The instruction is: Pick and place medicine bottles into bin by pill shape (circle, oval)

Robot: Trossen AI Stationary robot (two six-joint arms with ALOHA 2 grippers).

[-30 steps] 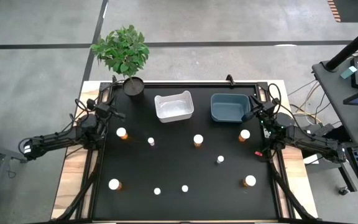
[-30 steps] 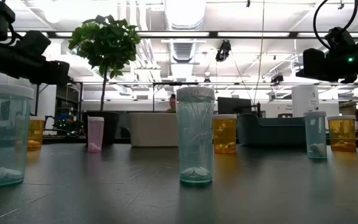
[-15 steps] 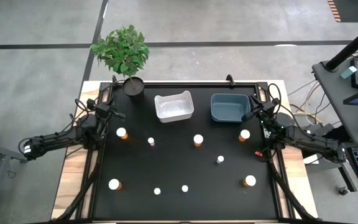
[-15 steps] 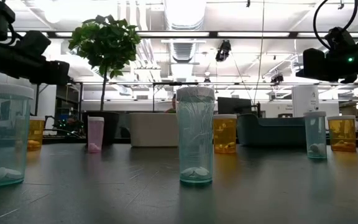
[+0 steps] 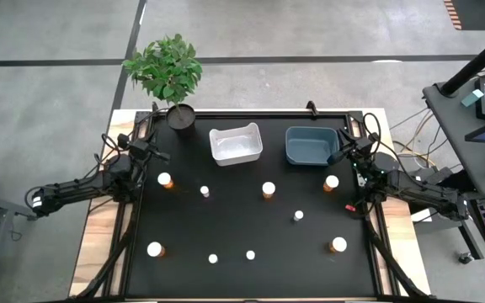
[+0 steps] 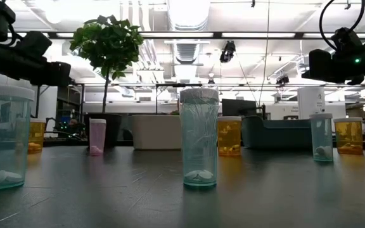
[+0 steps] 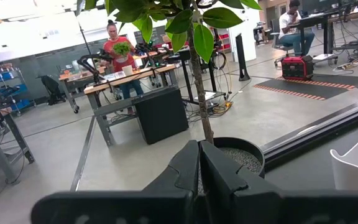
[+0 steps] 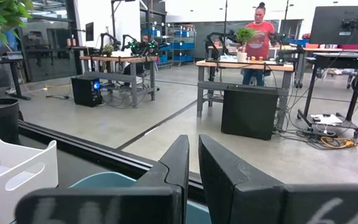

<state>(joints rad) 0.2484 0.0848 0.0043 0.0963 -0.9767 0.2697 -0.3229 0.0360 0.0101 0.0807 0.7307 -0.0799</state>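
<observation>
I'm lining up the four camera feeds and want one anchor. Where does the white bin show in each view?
High view: white bin at the table's far edge, left of the blue bin.
Low view: pale box behind the middle bottle, right of the plant pot.
Left wrist view: its rim at the picture's right edge.
Right wrist view: its handled wall at lower left.
Shared landmark: the potted plant beside it.

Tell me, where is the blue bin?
In the high view, the blue bin sits at the table's far edge, right of the white bin, near the right gripper.
</observation>
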